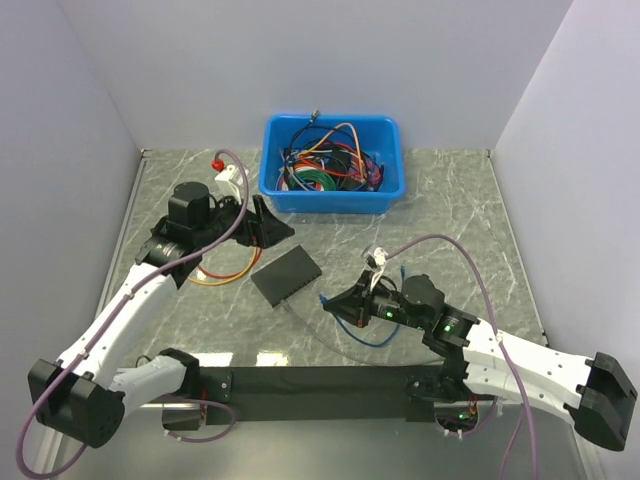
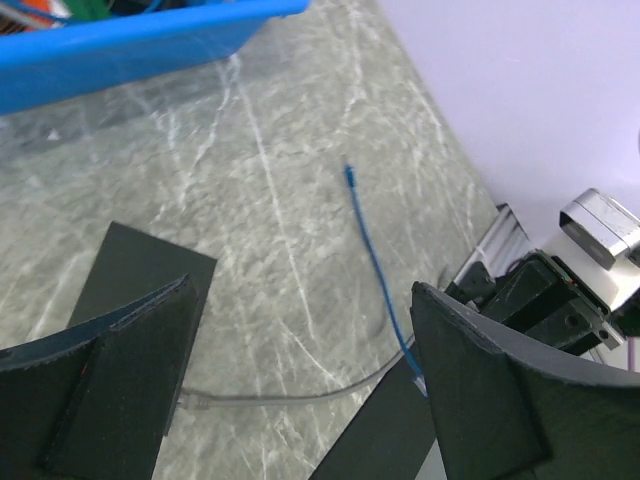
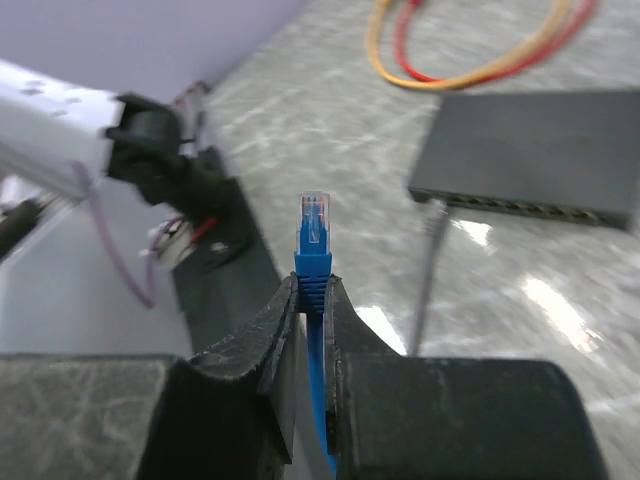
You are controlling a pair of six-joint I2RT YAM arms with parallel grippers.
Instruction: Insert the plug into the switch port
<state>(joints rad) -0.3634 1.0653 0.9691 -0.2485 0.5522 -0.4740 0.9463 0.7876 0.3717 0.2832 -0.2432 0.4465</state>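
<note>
Gripping the blue cable (image 3: 316, 385) just behind the plug (image 3: 313, 215), the right fingers (image 3: 262, 335) hold it above the desk (image 3: 500, 300), well apart from the switch port (image 3: 530, 205). The left fingers (image 2: 480, 370) hang spread and empty. Held only by its boot, the plug could pivot and jam against the port's rim.

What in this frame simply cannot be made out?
- Right wrist view: the switch ports are motion-blurred; free ones cannot be told.
- Right wrist view: below the plug, the blue cable runs out of the frame.
- Top external view: the plug is too small for detail at the right gripper.
- Left wrist view: the switch is mostly covered by the left gripper's near finger.
</note>
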